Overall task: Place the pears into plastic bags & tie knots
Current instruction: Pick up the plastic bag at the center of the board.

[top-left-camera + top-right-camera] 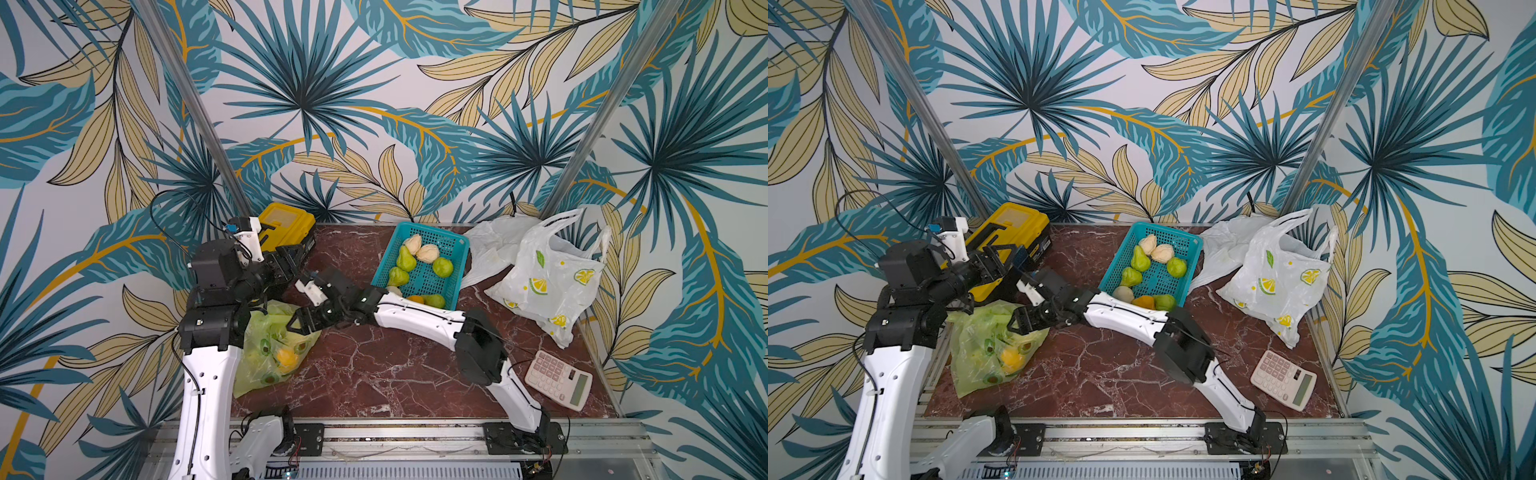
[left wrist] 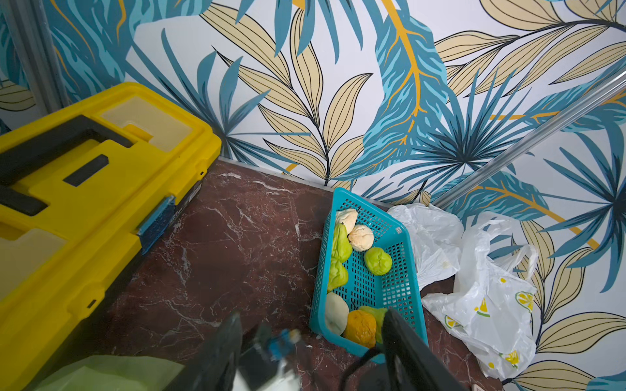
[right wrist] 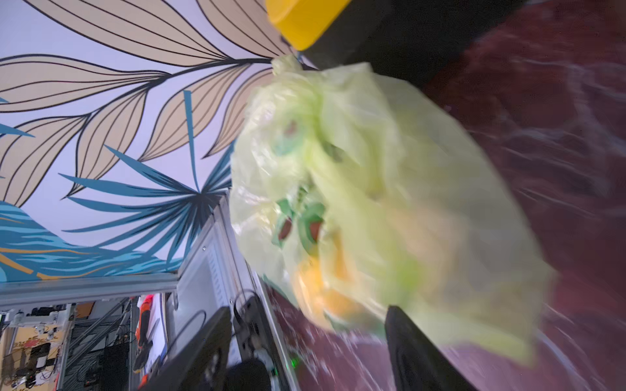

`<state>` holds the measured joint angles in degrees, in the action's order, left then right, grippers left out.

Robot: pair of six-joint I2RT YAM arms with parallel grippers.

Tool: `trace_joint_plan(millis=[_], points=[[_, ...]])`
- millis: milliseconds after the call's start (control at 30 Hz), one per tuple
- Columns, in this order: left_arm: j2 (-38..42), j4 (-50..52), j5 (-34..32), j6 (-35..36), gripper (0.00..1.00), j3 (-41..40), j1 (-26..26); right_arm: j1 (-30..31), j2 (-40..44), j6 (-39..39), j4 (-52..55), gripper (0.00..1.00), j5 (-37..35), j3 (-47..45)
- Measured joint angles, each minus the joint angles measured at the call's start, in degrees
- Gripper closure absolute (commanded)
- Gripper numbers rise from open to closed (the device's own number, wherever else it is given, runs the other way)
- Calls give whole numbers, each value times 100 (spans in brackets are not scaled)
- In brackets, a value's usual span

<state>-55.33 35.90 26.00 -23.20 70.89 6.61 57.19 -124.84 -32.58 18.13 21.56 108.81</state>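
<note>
**Both sets of fingers spread wide by the green bag**

Clock directions are read across the tabletop (image 1: 374, 365) in the top views, with 12 at the back wall.

The green bag (image 1: 270, 353) lies at 8 o'clock by the front-left edge, partly under the left arm. A yellow pear (image 1: 286, 357) shows through the plastic; the rest of what is inside is too blurred to name. In the right wrist view the bag's top is gathered into a bunch beside the toolbox (image 1: 286, 228). I cannot tell whether that bunch is a knot.

The right fingers (image 1: 301, 322) sit at the bag's 2 o'clock edge. They stand wide apart, and the right wrist view shows the bag beyond them with nothing clamped between them.

The left fingers (image 1: 293, 255) are raised at 10 o'clock, just in front of the toolbox. They are also wide apart and empty, and they point toward the basket (image 1: 436, 232).

The basket sits at 12 to 1 o'clock. Eight pears (image 1: 1140, 261) lie in it: three cream, four green and one orange.

The white bag (image 1: 494, 245) is crumpled at 1 o'clock against the back wall. It touches the lemon bag (image 1: 552, 286), which is slumped at 2 to 3 o'clock with its handles up. A calculator (image 1: 559, 379) lies at 4 o'clock.
</note>
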Motion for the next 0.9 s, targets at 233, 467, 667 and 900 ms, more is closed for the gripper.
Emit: trace_joint_plan(millis=[233, 467, 667, 900], points=[[-772, -162, -557, 136, 31, 31, -1320, -1574, 2782, 656, 1362, 23, -2033, -1611], [-1910, -643, -1123, 223, 31, 50, -2874, -3847, 3679, 1080, 2929, 9, -4830, -2009], [-2201, -846, -1252, 151, 31, 50, -3176, -5405, 3635, 1051, 3405, 8, -5563, -2483], [-2264, -935, -1193, 26, 31, 35, -3182, -5840, 2872, 979, 2776, 28, -4970, -2660]])
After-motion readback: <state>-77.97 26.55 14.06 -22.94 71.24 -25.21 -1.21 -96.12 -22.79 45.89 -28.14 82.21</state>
